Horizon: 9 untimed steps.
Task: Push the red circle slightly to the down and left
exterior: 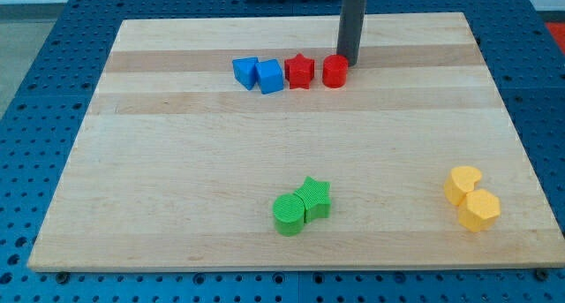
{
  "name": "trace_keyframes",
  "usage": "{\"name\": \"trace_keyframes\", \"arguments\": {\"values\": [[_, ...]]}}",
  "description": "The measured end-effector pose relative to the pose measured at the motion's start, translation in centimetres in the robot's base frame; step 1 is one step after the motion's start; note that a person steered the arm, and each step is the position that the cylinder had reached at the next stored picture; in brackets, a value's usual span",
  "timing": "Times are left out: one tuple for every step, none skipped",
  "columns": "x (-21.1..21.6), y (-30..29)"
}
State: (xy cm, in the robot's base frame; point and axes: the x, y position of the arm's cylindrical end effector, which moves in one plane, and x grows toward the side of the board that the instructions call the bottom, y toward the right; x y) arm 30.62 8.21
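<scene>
The red circle sits near the view's top centre of the wooden board. My tip is at the circle's upper right edge, touching or nearly touching it; the dark rod rises straight up from there. A red star lies just left of the circle, with a small gap between them.
Two blue blocks sit side by side left of the red star. A green circle and a green star touch near the view's bottom centre. Two yellow blocks touch at the bottom right.
</scene>
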Motion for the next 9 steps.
{"name": "trace_keyframes", "arguments": {"values": [[0.0, 0.0], [0.0, 0.0], [0.4, 1.1], [1.2, 1.5], [1.4, 1.5], [1.4, 1.3], [1.8, 0.5], [2.3, 0.2], [2.8, 0.0]]}}
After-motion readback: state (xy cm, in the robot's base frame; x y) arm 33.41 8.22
